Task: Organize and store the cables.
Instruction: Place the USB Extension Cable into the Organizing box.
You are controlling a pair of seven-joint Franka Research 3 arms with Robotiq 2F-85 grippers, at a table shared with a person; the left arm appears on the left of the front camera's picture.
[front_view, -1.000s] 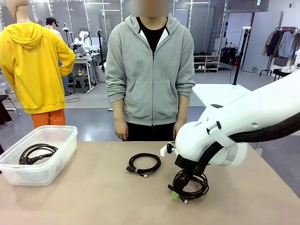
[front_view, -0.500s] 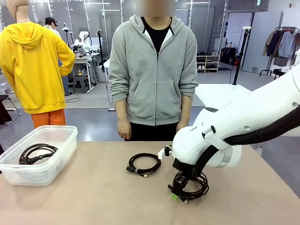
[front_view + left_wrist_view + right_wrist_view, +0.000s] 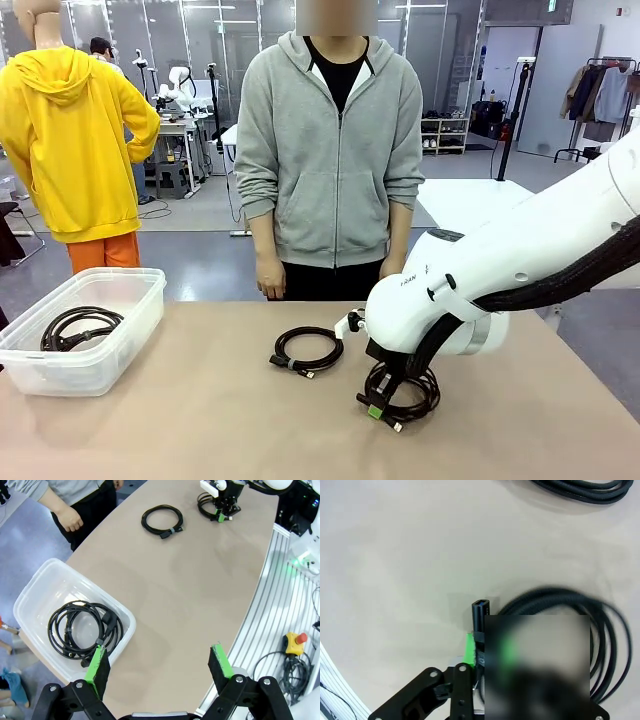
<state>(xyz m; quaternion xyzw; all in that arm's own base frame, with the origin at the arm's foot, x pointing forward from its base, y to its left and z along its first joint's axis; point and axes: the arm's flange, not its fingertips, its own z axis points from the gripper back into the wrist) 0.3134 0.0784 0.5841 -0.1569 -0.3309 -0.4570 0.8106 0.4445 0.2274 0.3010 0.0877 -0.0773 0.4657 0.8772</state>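
Three coiled black cables are in view. One coil [image 3: 80,327] lies inside the clear plastic bin [image 3: 135,300] at the table's left, also seen in the left wrist view as the binned coil [image 3: 82,630]. A second coil [image 3: 307,350] lies loose at mid-table. My right gripper [image 3: 377,401] is shut on the near edge of the third coil [image 3: 412,392]. In the right wrist view its green pads pinch the gripped cable [image 3: 602,645] beside its plug end [image 3: 480,612]. My left gripper [image 3: 159,662] hangs open above the table edge beside the bin [image 3: 30,597], holding nothing.
A person in a grey hoodie [image 3: 330,150] stands at the far edge, hands [image 3: 270,288] down at their sides. Bare tabletop lies between the bin and the loose coil [image 3: 162,520]. A ribbed metal edge with an emergency stop button [image 3: 295,641] runs along the robot's side.
My right gripper closed on the right-hand coil, lowering slightly. The person shifted a little to the right. The left arm stayed put.
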